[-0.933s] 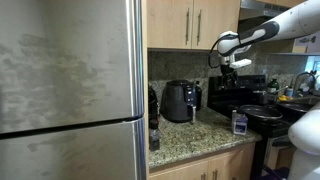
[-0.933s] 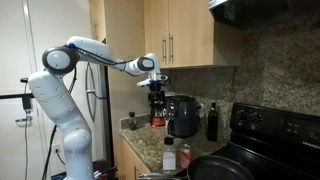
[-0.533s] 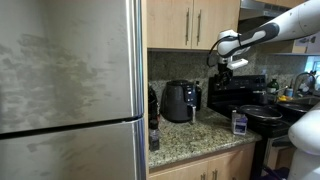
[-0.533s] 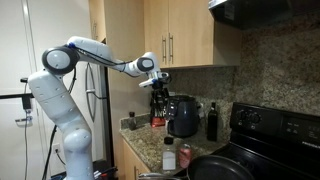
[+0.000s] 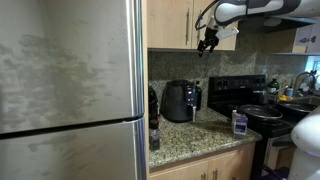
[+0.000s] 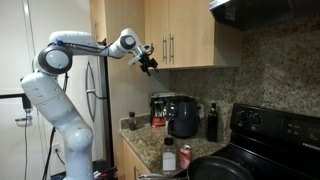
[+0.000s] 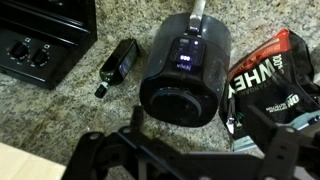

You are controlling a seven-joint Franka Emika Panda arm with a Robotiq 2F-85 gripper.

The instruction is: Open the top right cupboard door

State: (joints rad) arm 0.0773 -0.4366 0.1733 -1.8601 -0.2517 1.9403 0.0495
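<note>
The top right cupboard door [image 5: 218, 22] is a light-wood panel with a slim silver handle [image 5: 199, 20] on its left edge. It looks shut, and it also shows in the other exterior view [image 6: 190, 35]. My gripper [image 5: 207, 42] hangs in front of the door's lower left corner, fingers pointing down, open and empty. In an exterior view my gripper [image 6: 150, 62] is out from the cupboard fronts, apart from the handle [image 6: 173, 47]. In the wrist view the open gripper [image 7: 200, 135] looks down at the counter; a bit of the door shows in the lower left corner of that view.
The matching left door [image 5: 168, 22] adjoins it. On the granite counter [image 7: 70, 110] stand a black air fryer [image 7: 185, 65], a dark bottle [image 7: 118, 65] and a red-black bag [image 7: 275, 85]. A black stove [image 5: 240, 95] is to the right, a steel fridge [image 5: 70, 90] to the left.
My arm has risen from well above the counter to the cupboard's lower edge and moved left, towards the handles. The gripper stays open. The door has not moved.
</note>
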